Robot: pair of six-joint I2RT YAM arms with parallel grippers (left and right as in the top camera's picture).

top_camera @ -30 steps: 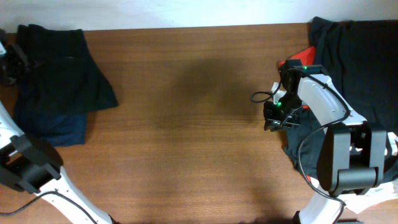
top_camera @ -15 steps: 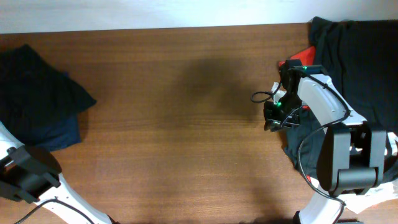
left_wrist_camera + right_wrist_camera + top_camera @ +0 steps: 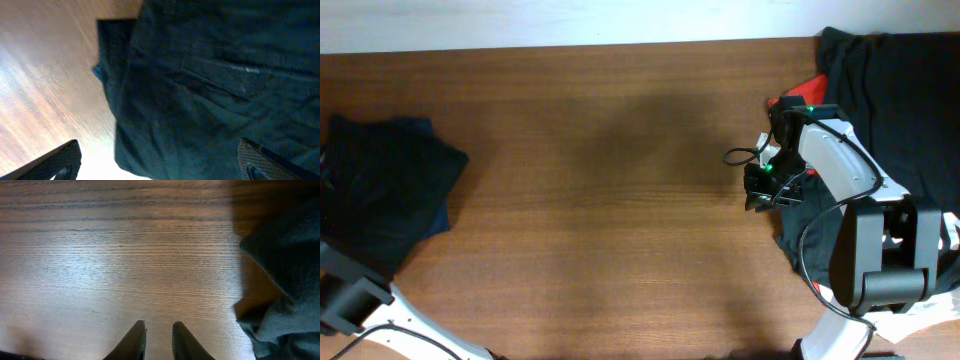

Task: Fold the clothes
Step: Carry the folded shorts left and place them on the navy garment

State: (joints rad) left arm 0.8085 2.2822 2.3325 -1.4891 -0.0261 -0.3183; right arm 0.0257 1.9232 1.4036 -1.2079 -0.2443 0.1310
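Clothes are gripped by neither arm. The fingers (image 3: 55, 162) of the left gripper (image 3: 165, 167) are spread wide, one at each lower corner of the left wrist view, and nothing is pinched between them; beneath that opening a folded dark garment (image 3: 210, 90) is laid flat, a stitched pocket line being visible on it; bare wood is lit to its left. From overhead this garment is found at the far left of the table (image 3: 620, 200), close to the edge, with a strip of blue cloth (image 3: 432, 218) showing under its lower right side; the left gripper itself cannot be made out there.

The right gripper (image 3: 159, 335) is seen with its fingers drawn close together, only a narrow slit being left between them, and nothing is held; they are poised over bare wood; a fold of dark grey cloth (image 3: 280, 295) lies to their right, apart from them. From overhead this gripper is placed at the left margin of an unfolded pile at the table's right end, where a black garment (image 3: 900, 90) is spread toward the far corner and a red piece (image 3: 808, 92) shows at its left edge, just beyond the right arm (image 3: 840, 160).
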